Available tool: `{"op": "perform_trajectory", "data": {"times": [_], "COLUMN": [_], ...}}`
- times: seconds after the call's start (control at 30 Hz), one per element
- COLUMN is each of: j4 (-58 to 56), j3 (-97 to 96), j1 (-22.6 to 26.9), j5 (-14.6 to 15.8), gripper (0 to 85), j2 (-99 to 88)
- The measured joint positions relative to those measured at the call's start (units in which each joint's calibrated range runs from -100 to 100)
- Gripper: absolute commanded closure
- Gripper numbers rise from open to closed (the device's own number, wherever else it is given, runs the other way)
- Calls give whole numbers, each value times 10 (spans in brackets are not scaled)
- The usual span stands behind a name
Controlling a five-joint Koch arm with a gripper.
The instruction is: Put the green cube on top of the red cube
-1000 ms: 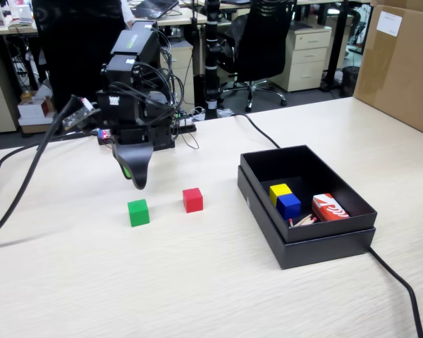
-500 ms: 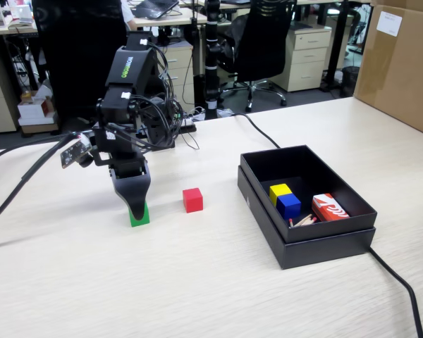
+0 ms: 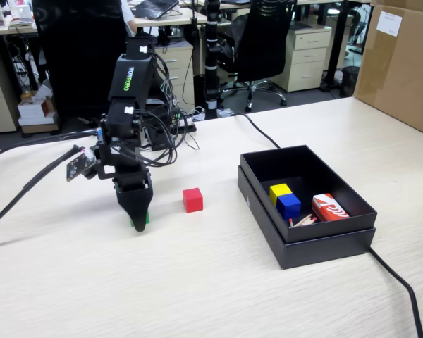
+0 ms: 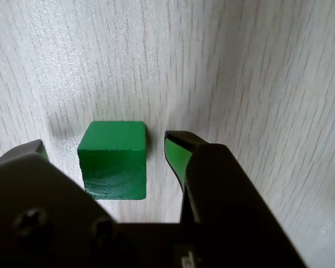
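Where the fixed view looks across the pale wooden tabletop (image 3: 197, 282), we see the black arm (image 3: 130, 105) at the left of the frame, bent over with its gripper (image 3: 139, 220) pointing straight down and nearly touching the surface. A sliver of green shows at the tip; from this angle we cannot say for sure whether it is the green cube (image 3: 145, 219) or the gripper's own green pad. The red cube (image 3: 192, 199) sits alone on the tabletop just right of the gripper, apart from it. Toward the right of the frame stands a black box (image 3: 317, 243), and inside it we make out a yellow cube (image 3: 279, 191) touching a blue cube (image 3: 289, 205), with a red-and-white packet (image 3: 329, 207) beside them. A black cable (image 3: 398, 282) runs off toward the lower right corner.

Turning to the wrist view, we find the green cube (image 4: 113, 159) resting flat on the tabletop (image 4: 240, 72), left of centre in the lower half. The gripper (image 4: 109, 146) is spread, one jaw on each side of the cube: the right-hand finger (image 4: 176, 153) stands just beside the cube with a thin gap showing, and the left-hand finger (image 4: 36, 148) peeks in at the frame's left edge. Neither is pressing on the cube.
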Motion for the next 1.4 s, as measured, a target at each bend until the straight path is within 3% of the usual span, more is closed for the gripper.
{"op": "perform_trajectory", "data": {"times": [0.07,0.33,0.6,0.73,0.93,0.97,1.07,1.2,1.4], "j4": [0,0,1,7,-39,-51,-51,-51,-50], "j3": [6,21,14,-37,-89,-90,-90,-87,-27], "j1": [0,2,2,16,69,89,103,126,129], "j5": [3,15,26,40,83,107,115,155,165], "gripper": [487,815,845,845,845,845,845,845,843], "j2": [6,12,-14,-154,-359,-387,-387,-373,-287]}}
